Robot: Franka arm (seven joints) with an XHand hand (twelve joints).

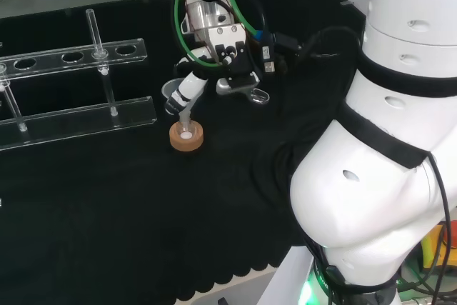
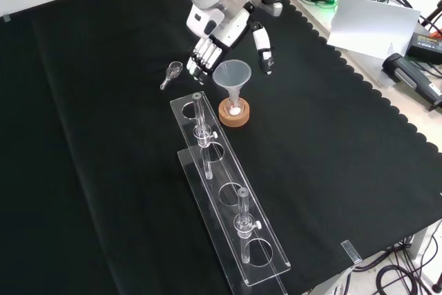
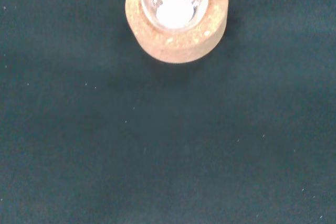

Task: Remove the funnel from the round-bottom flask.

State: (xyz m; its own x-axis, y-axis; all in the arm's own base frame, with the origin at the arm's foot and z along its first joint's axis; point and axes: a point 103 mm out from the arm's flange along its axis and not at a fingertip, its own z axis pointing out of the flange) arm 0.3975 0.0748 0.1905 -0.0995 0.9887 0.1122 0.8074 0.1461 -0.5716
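In the head view, a clear rack (image 1: 71, 116) stood left of the cork ring (image 1: 186, 137), and the hand (image 1: 214, 69) hid most of the funnel. In the front view, the funnel (image 2: 232, 77) sat upright in the round-bottom flask (image 2: 235, 107), hand (image 2: 221, 36) open just behind, fingers apart, no contact discernible. The wrist view showed white powder (image 3: 175, 11) inside the flask.

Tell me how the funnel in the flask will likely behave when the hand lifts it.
The funnel looks like thin clear plastic or glass, so probably light, stiff and smooth enough to slip. Its wide cone sits high on a narrow stem, so a sideways nudge from the hand could tip it. The small flask only rests in a cork ring, so it might lift along.
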